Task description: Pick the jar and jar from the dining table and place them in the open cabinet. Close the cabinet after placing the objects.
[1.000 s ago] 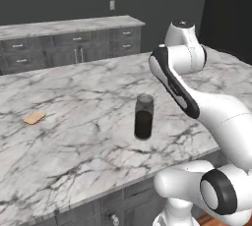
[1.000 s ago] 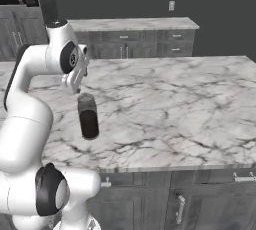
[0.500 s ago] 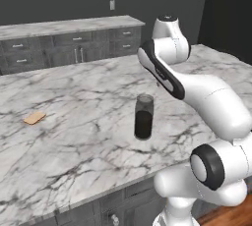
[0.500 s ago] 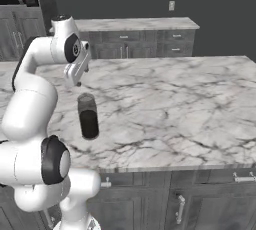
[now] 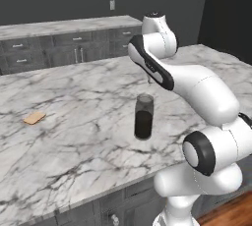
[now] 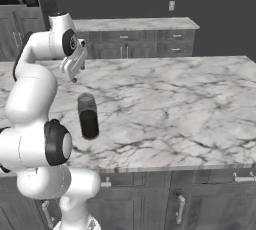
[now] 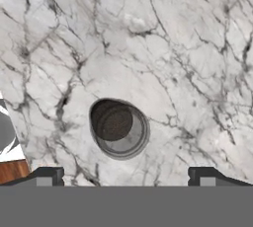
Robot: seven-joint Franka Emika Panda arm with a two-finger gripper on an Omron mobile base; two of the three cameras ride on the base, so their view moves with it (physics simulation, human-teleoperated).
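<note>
A tall clear glass jar (image 5: pixel 143 117) with brown contents stands upright on the marble dining table (image 5: pixel 74 92), near its front edge. It also appears in the right base view, jar (image 6: pixel 88 116) on table (image 6: pixel 175 94). My gripper (image 6: pixel 75 76) hangs above and slightly behind it, pointing down. In the hand view I look down into the jar (image 7: pixel 118 128), which sits a little left of the middle between the spread fingertips (image 7: pixel 47 175). The gripper (image 7: pixel 126 176) is open and holds nothing. The cabinet is in view.
A flat tan cracker (image 5: pixel 34 117) lies on the table's left part. Behind the table runs a marble counter on dark drawers (image 5: pixel 74 48). Dark fronts with silver handles (image 6: pixel 15 34) stand at the far left of the right base view.
The arm has reared up and swung its upper joints back over the table, lifting the hand above the jar. The jar has not moved, and the gripper stays open.
</note>
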